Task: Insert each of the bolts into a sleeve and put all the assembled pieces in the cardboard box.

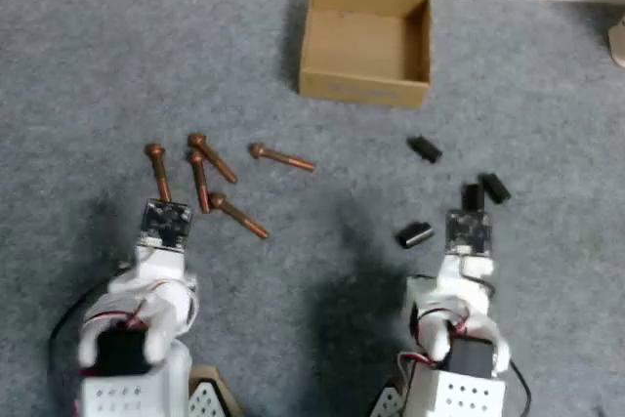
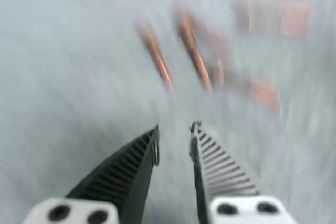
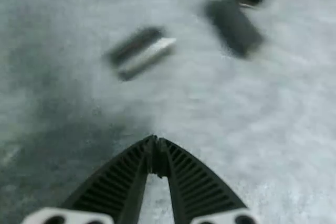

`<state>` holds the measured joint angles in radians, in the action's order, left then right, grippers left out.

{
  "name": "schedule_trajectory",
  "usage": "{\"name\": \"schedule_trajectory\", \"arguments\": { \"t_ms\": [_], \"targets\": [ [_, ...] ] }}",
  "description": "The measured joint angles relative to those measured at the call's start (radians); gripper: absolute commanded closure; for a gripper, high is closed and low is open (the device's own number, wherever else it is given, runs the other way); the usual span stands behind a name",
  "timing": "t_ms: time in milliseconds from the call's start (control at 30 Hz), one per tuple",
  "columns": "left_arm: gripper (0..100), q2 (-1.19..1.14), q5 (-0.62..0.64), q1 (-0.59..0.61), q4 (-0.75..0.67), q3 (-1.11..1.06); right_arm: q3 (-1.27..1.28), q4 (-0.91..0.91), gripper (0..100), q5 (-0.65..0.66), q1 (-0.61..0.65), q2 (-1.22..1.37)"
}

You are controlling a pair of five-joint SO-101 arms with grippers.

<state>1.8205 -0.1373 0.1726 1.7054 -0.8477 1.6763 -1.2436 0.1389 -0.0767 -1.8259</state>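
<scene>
My left tool (image 2: 175,129) is released: its two ribbed fingers stand a narrow gap apart, with bare grey bench (image 1: 78,95) showing between them. It hangs over the bench just short of the bolts (image 1: 205,178). I count five copper-coloured bolts lying loose on the left half of the bench, four bunched close together and one a little apart toward the middle. From the left wrist I make out two of them (image 2: 156,56) lying side by side ahead of the fingertips, though blurred. My right tool (image 3: 156,142) is clenched, its fingertips meeting, and grips no part. It sits above the bench near the sleeves (image 1: 424,149), four short black pieces scattered on the right half. One sleeve (image 3: 139,53) lies on its side nearest the closed tips and another (image 3: 233,24) lies farther off, neither touching the tool. The cardboard box (image 1: 361,90) stands upright at the far side of the bench, open at the top, well apart from both the bolts and the sleeves, with its brown floor in plain sight.
</scene>
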Motion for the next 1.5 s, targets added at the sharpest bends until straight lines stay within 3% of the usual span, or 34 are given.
{"name": "schedule_trajectory", "arguments": {
  "t_ms": [100, 233, 1267, 1400, 1500],
  "targets": [
    [89, 0.002, -0.002, 0.000, 0.020, 0.414, 0.000, 0.002, 99.4, 0.000, 0.000, 0.000],
    [89, 0.002, -0.002, -0.002, 0.031, 0.565, 0.000, 0.002, 99.4, 0.000, 0.000, 0.000],
    [89, 0.002, -0.002, 0.002, 0.032, 0.562, 0.000, 0.002, 99.4, 0.000, 0.000, 0.000],
    [89, 0.002, -0.002, 0.143, 0.023, 0.419, 0.000, 0.002, 99.4, 0.000, 0.000, 0.000],
    [89, 0.002, -0.002, 0.282, -0.069, 0.249, 0.000, 0.002, 99.4, 0.000, 0.000, 0.000]
  ]
}}
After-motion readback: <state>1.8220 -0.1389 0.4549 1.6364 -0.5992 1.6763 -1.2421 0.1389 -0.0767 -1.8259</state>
